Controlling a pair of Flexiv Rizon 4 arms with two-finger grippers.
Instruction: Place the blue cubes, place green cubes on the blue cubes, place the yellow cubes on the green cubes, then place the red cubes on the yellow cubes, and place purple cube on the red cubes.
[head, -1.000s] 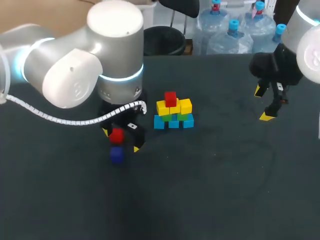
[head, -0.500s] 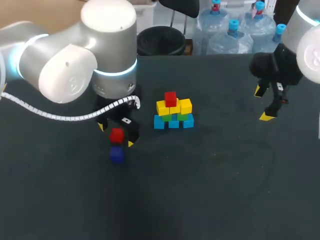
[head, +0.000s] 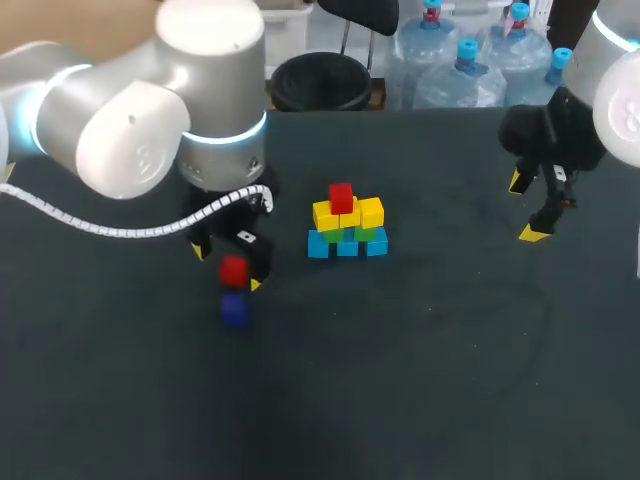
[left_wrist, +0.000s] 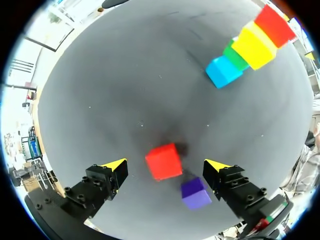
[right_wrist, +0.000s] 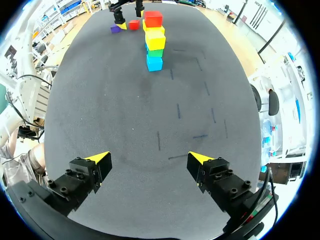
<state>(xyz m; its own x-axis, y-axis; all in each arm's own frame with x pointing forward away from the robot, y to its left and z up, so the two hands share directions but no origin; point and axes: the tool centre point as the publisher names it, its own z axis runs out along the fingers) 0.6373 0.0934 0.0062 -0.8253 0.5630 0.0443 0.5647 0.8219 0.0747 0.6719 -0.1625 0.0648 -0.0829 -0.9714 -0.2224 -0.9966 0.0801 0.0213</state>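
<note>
Left gripper (left_wrist: 165, 164) is hanging wide open over the loose red cube (left_wrist: 163, 161), a finger on either side, neither touching it. Purple cube (left_wrist: 195, 193) is sitting just on its near side. Cube stack (head: 346, 222) is standing to their right. Right gripper (right_wrist: 149, 158) is hovering open and empty, far right.

No legible text or labels
</note>
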